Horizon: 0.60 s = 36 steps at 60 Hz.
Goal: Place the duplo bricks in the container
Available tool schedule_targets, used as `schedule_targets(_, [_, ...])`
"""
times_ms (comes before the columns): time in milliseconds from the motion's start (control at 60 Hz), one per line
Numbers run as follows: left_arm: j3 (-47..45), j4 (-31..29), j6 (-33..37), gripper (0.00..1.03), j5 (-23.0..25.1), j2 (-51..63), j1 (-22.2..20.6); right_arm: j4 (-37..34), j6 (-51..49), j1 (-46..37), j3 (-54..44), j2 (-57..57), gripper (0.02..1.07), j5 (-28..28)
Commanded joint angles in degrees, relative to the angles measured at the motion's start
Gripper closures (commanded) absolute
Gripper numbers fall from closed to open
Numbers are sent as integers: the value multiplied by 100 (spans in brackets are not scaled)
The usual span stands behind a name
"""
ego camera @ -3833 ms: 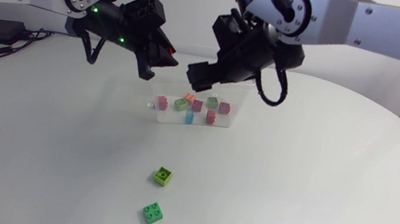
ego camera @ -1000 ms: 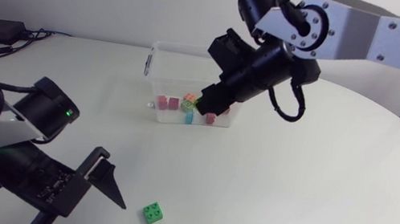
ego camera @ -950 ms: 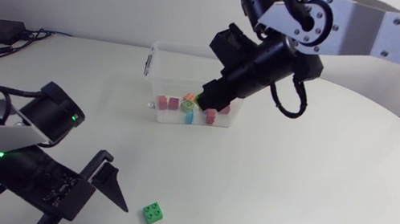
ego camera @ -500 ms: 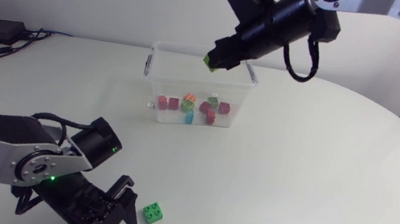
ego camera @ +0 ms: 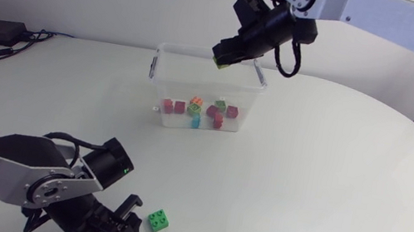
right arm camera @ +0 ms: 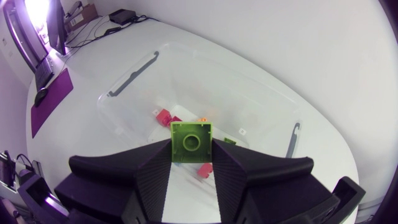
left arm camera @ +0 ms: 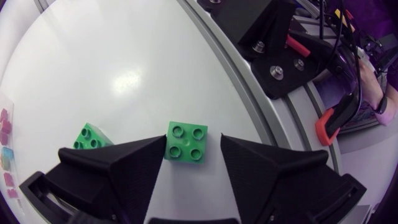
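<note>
A green brick (left arm camera: 186, 142) on the table (left arm camera: 124, 62) is straddled by the wide-spread left end effector (left arm camera: 193, 148) and, judged light, rigid and slick, is best pinched across its flat sides, while a lime brick (right arm camera: 191, 138) is gripped by the right end effector (right arm camera: 191, 149) over the container (right arm camera: 249, 81).

Head overhead, wide; left wrist near table (left arm camera: 93, 68); right wrist above container (right arm camera: 249, 99), shared.
</note>
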Motion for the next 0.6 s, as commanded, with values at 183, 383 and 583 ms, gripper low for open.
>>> schedule_targets(183, [-216, 333, -161, 74, 9, 313, -116, 76, 298, -162, 487, 609, 45, 3])
schedule_targets(383, [-146, 237, -187, 75, -9, -118, 51, 58, 298, -171, 338, 398, 7, 12])
schedule_targets(583, [443, -677, 103, 75, -9, -1023, 992, 111, 131, 84, -647, -499, 7, -41])
